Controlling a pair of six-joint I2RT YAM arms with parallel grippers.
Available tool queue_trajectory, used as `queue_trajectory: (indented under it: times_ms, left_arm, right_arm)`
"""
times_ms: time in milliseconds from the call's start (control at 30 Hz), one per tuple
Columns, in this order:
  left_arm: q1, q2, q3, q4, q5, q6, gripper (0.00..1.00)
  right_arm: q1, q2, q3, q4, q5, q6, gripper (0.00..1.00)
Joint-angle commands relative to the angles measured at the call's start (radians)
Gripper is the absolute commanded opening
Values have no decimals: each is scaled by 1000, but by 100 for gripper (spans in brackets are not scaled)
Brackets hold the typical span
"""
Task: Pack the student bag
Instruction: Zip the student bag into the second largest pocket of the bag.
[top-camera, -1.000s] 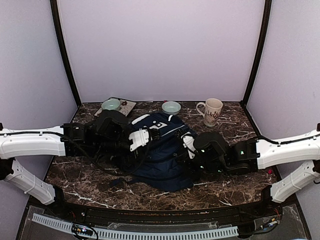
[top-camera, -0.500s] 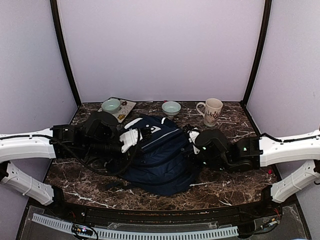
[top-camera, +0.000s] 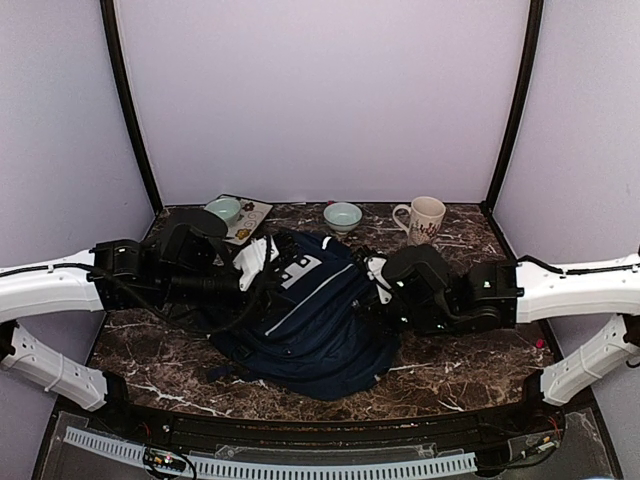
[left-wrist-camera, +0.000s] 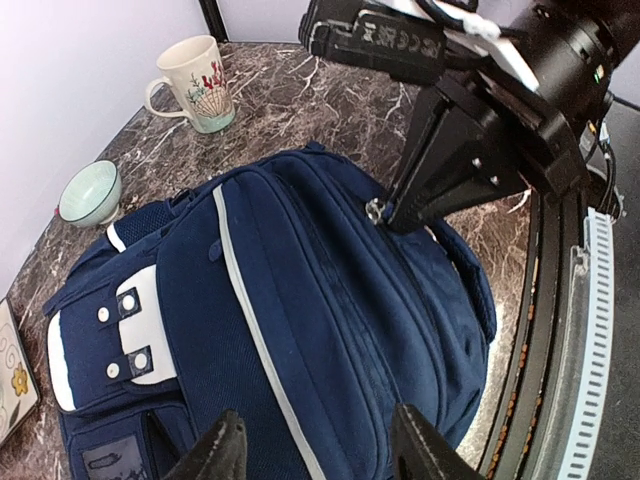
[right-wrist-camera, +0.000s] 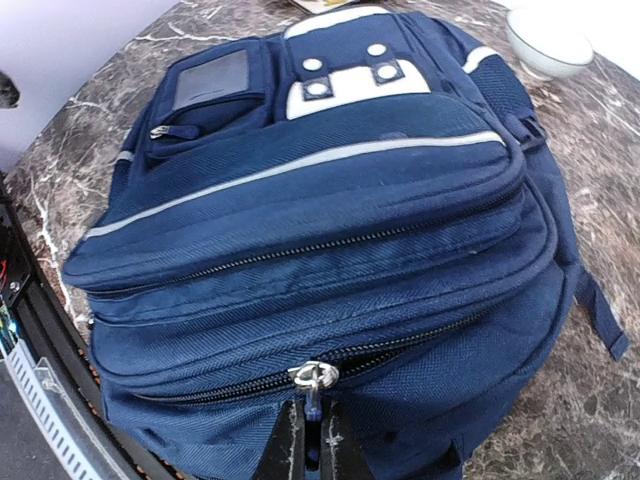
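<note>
The student bag (top-camera: 310, 320) lies mid-tabletop (top-camera: 450, 375), the right gripper (right-wrist-camera: 308, 415) pinching its zipper pull (right-wrist-camera: 312, 378); I'd drag steadily along the track while the left gripper (left-wrist-camera: 315, 445), parted and empty, hovers over the fabric.

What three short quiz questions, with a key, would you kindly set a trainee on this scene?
1. True or false: the right gripper is shut on the zipper pull of the student bag.
2. What stands at the back right of the table? A) mug B) bottle C) book
3. Fill in: the left gripper hangs over the bag with its jaws ____.
Key: 1 true; 2 A; 3 open.
</note>
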Motion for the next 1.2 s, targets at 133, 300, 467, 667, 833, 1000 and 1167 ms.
queue_trajectory:
  times_ms: [133,300,467,667,833,1000,1167]
  left_arm:
    - [-7,-93,33,-4,90,-151,52]
    - [-8,-80,26,1,82,-201,49]
    - [-8,-70,19,-19,105,-220,44]
    - [-8,-92,-1,-42,108,-228,41]
    - [-8,-108,-24,-40,161,-224,41]
    - [-8,-80,-28,-58,185,-222,44]
    - [-8,-60,-32,-50,158,-207,44]
  right_arm:
    - [59,73,224,58,-86,-61,0]
    - [85,128,337,32,-111,-93,0]
    - [104,155,396,19,-123,-107,0]
    - [115,146,376,46,-121,-91,0]
    - [115,143,369,43,-115,-77,0]
    - [117,149,376,40,-116,-82,0]
    - [116,155,387,32,-115,-79,0]
